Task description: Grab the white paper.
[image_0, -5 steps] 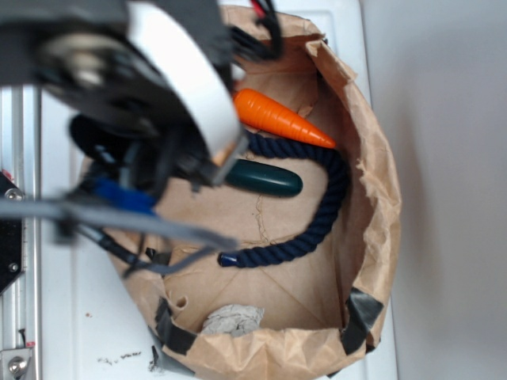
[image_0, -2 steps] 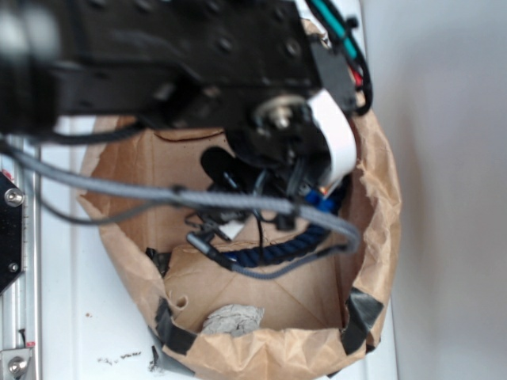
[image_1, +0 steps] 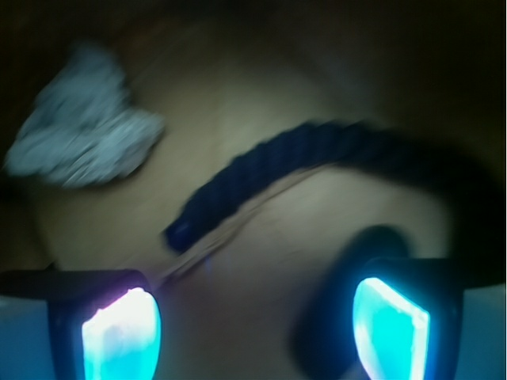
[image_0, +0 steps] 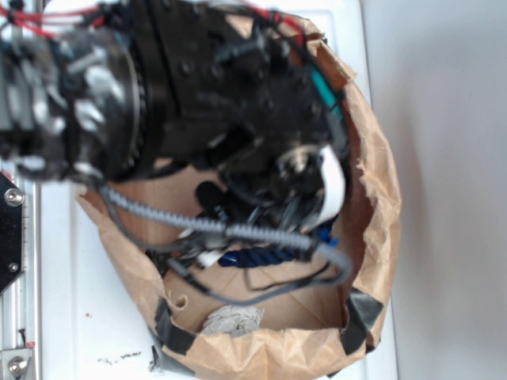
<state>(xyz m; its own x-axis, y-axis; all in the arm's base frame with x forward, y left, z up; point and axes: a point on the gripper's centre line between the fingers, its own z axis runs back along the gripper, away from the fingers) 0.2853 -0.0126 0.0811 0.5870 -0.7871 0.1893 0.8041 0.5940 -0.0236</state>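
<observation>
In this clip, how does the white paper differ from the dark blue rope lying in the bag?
The white paper is a pale, greyish crumpled wad; the dark blue rope is navy and twisted.
The paper is compact and lumpy, while the rope is long and curves across the floor of the brown paper bag.
In the exterior view the paper sits against the bag's near wall, while the arm partly hides the rope.
Both lie loose in the bag, untouched.

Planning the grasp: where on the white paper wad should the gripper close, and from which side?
Grip the white paper across its bunched middle, coming down from above. It lies loose on the bag floor against the brown bag's wall, so a sideways approach looks blocked. The open gripper has yet to clear the blue rope.
</observation>
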